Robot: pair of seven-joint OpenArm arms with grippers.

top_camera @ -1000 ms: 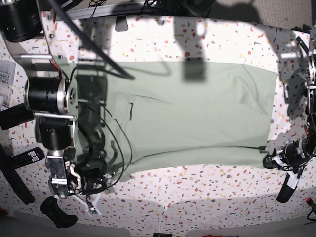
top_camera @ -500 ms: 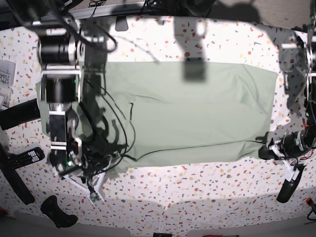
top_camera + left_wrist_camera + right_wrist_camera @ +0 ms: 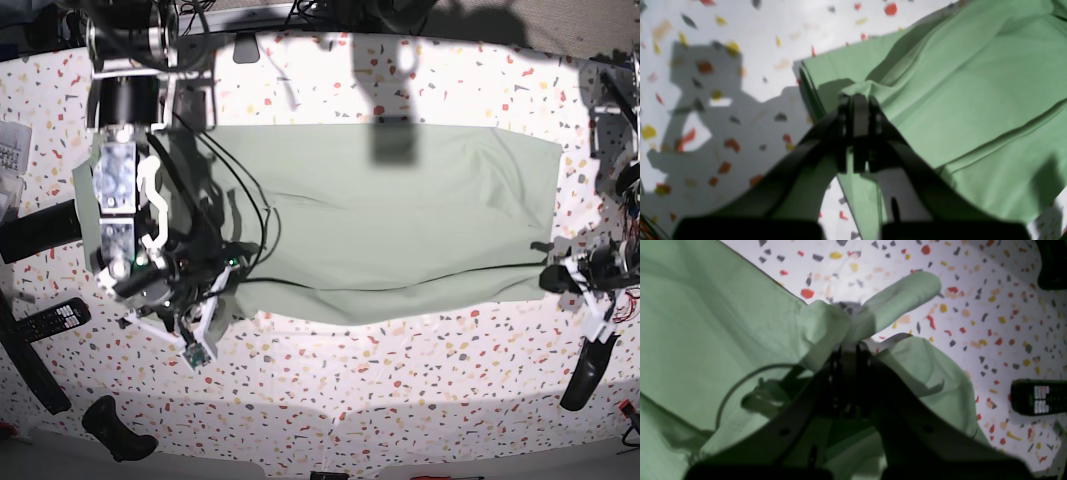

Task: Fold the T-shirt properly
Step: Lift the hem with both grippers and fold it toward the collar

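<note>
Surface: white speckled table [image 3: 400, 400], bare along the near edge.
Count: one T-shirt [image 3: 400, 220]; two grippers; one remote control [image 3: 1038, 396].
T-shirt: spread across the table's middle, its near hem lifted between both grippers.
Left gripper [image 3: 857, 100]: jaws pinched tight on a hem corner.
Right gripper [image 3: 848, 350]: jaws clamped on bunched cloth; remote control lies off to its side.
Change: near hem has risen and bowed inward; right arm has swung toward the shirt's middle.
Room: open tabletop beyond both grippers.
</note>
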